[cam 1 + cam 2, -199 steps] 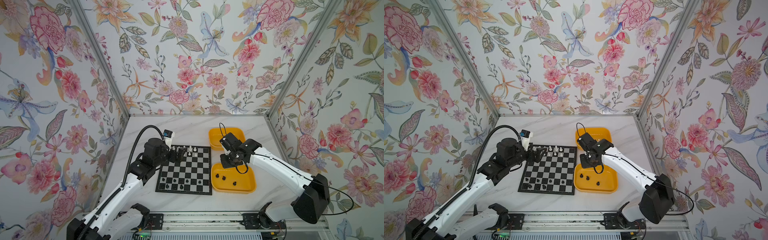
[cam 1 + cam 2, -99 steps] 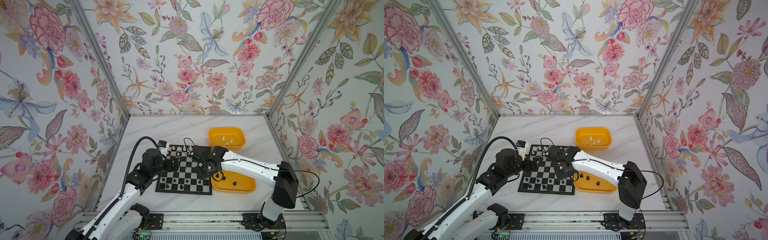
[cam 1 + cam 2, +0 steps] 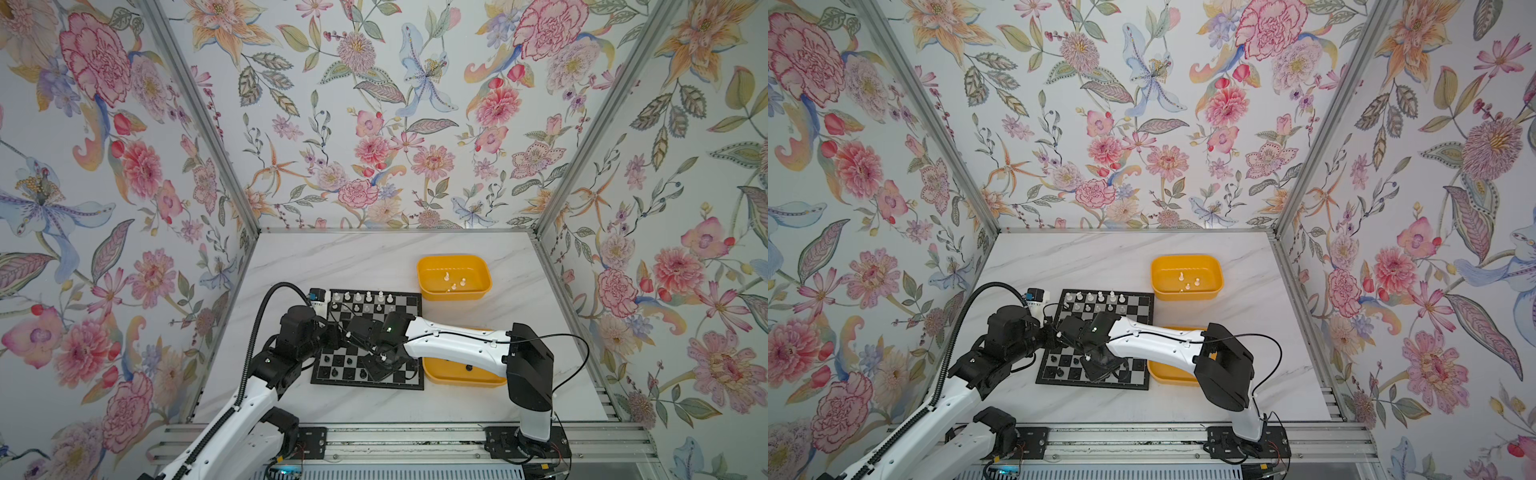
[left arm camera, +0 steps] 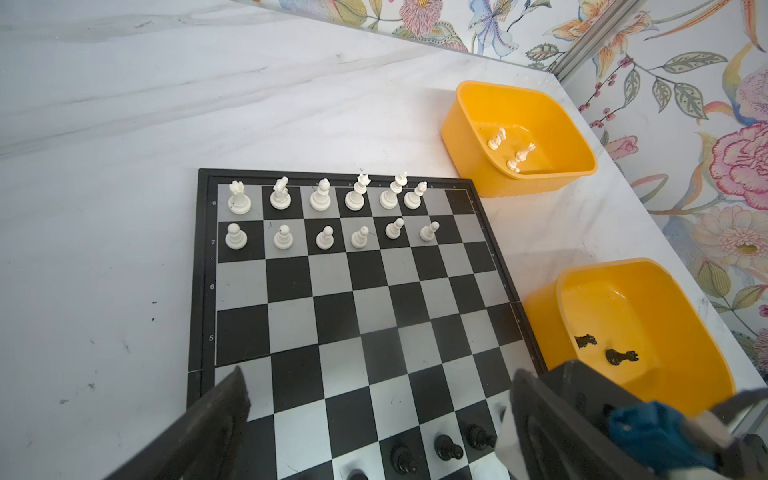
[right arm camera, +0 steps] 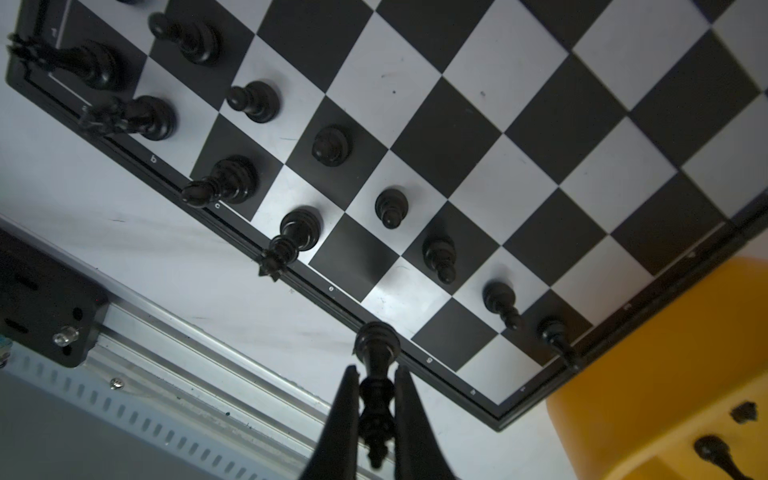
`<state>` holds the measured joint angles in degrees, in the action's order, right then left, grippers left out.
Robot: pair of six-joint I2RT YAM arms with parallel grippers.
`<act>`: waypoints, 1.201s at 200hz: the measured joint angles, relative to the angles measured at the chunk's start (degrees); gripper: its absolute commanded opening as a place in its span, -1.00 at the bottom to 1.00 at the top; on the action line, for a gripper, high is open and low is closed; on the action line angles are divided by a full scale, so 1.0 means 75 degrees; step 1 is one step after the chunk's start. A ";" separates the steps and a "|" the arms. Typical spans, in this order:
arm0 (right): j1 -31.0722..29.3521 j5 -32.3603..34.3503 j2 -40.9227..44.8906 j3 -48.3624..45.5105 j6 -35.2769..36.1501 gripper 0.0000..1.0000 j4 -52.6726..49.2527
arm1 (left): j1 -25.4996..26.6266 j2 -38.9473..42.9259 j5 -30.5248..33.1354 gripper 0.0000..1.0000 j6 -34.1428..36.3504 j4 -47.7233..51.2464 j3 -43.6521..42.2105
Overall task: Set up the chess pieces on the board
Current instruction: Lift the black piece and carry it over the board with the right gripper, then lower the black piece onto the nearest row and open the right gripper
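Marble table [image 3: 353,257], chessboard [image 4: 353,299], far yellow tub [image 3: 455,294], near yellow tub [image 3: 465,377]

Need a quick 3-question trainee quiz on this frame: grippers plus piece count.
1. The right gripper is shut on: A) a white pawn, B) a black piece, C) nothing.
2. True or false: the left gripper is shut on a white pawn.
3. In the left wrist view, how many white pieces stand on the board?

Key
1. B. The piece is pinched between the fingers.
2. False. Its jaws stand open and empty.
3. Twelve: six in each of two rows.
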<state>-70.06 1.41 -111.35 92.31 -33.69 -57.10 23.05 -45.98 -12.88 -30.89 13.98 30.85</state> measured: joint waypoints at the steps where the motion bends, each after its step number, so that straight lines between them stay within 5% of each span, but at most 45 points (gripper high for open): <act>1: 0.0000 -0.0009 -0.0003 0.0000 0.0000 -0.73 0.0006 | -0.0015 -0.0026 -0.0006 0.99 0.0000 0.0000 0.0000; 87: 0.0000 -0.0154 -0.0399 0.0286 0.0026 -0.73 0.0251 | -0.1387 -0.0682 -0.0452 0.99 0.0265 0.0140 0.0329; 240: 0.0055 -0.0332 -0.0577 0.0434 0.0052 -0.72 0.0329 | -0.2664 -0.0828 -0.0909 0.99 0.0839 0.0431 0.0530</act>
<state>-69.65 -1.08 -115.68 95.57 -33.30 -54.63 3.07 -52.18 -19.70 -24.60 17.21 34.83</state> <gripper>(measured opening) 0.143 0.994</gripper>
